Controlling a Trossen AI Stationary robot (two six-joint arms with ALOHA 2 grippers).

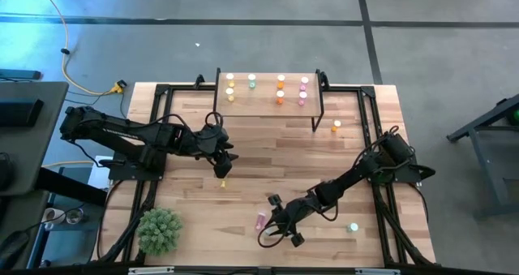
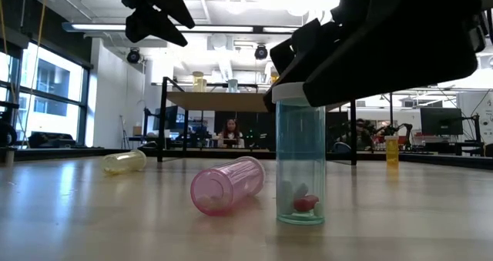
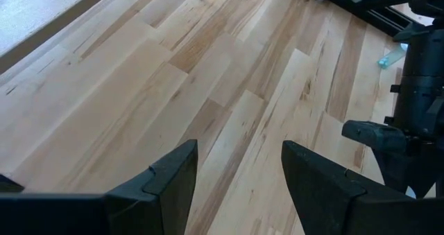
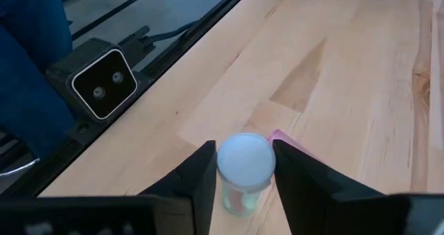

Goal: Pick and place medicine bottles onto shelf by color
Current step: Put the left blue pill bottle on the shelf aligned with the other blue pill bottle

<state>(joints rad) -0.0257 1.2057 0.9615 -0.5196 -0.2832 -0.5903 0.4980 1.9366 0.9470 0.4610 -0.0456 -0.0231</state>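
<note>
Closest to us, near the front edge of the surface (image 1: 268,157), a green bottle (image 2: 300,168) stands upright. The right end effector (image 4: 244,176) is closing on its white cap from both sides. A pink bottle (image 2: 227,185) lies on its side just beside it. Toward the middle a yellow bottle (image 1: 224,182) lies flat, and the left end effector (image 1: 223,163) hangs above it, released, jaws apart. At the back edge, the shelf (image 1: 263,103) carries sorted bottles. An orange bottle (image 1: 336,126) stands near its right end.
</note>
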